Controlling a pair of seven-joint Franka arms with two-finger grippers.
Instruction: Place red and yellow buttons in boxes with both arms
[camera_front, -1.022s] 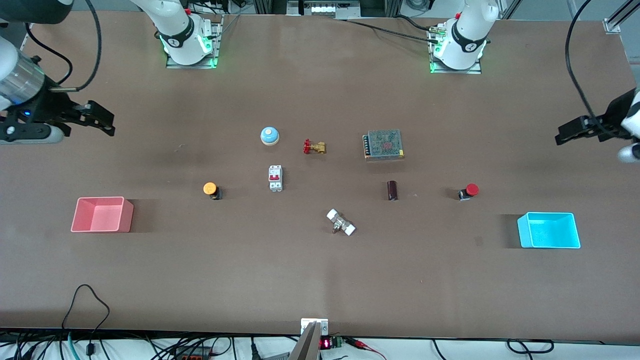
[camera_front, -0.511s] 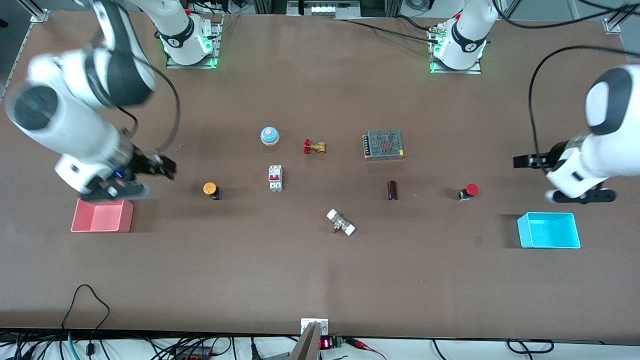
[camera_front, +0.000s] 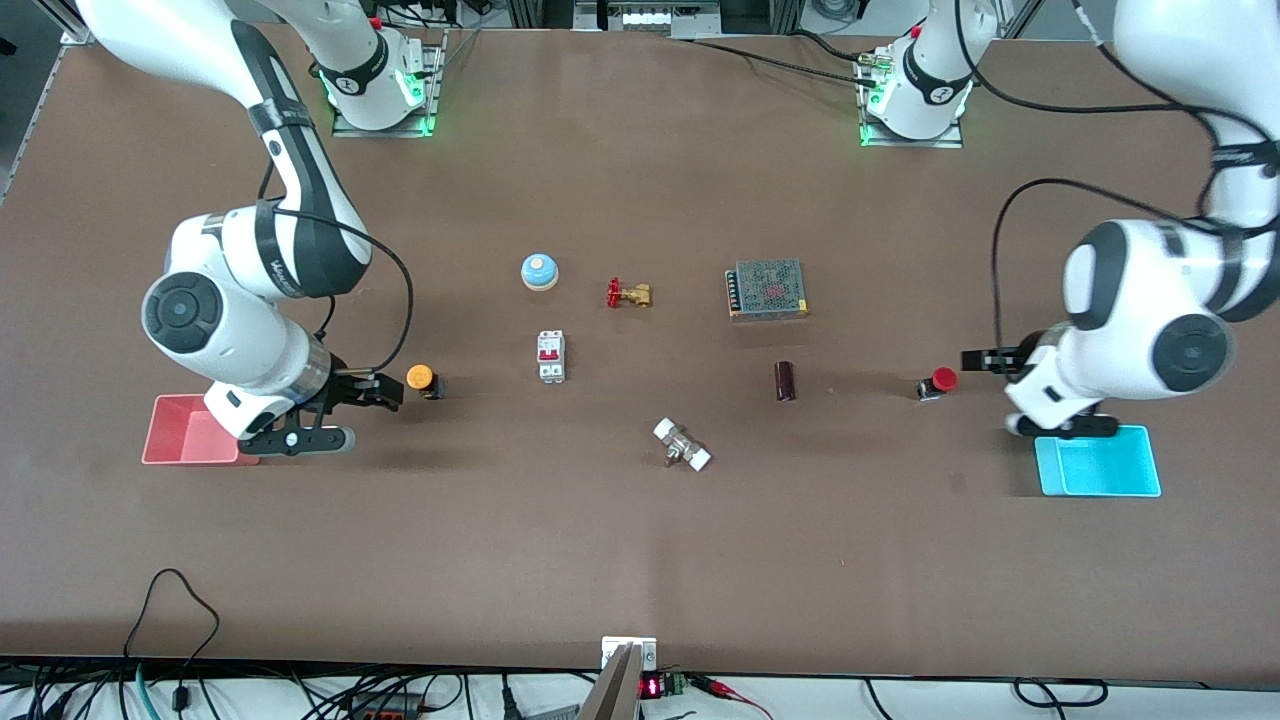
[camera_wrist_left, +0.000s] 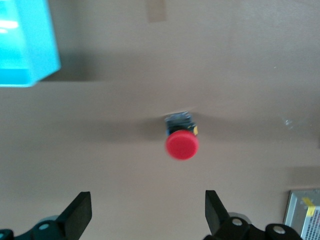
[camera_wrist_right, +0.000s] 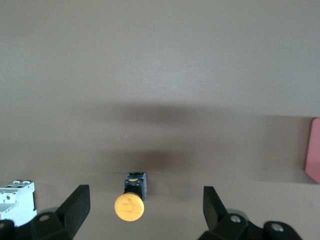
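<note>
The yellow button (camera_front: 421, 378) lies on the table beside the pink-red box (camera_front: 185, 432). My right gripper (camera_front: 385, 390) is open and well above the table, right beside the button on the box's side. In the right wrist view the yellow button (camera_wrist_right: 129, 207) sits between the spread fingers (camera_wrist_right: 77, 202), with the gripper (camera_wrist_right: 145, 205) not touching it. The red button (camera_front: 940, 380) lies near the cyan box (camera_front: 1100, 462). My left gripper (camera_front: 975, 358) is open, close beside it. In the left wrist view the red button (camera_wrist_left: 182, 144) lies ahead of the open gripper (camera_wrist_left: 147, 212), and the cyan box (camera_wrist_left: 25, 42) shows at a corner.
Between the buttons are a blue dome bell (camera_front: 539, 271), a brass valve (camera_front: 628, 294), a circuit breaker (camera_front: 551, 355), a meshed power supply (camera_front: 767, 289), a dark cylinder (camera_front: 785, 381) and a white fitting (camera_front: 682, 445). The right arm's hand overhangs the pink-red box.
Both arms have swung in from the table's ends and come down, the right gripper to the yellow button and the left gripper to the red button. The buttons and boxes have not moved.
</note>
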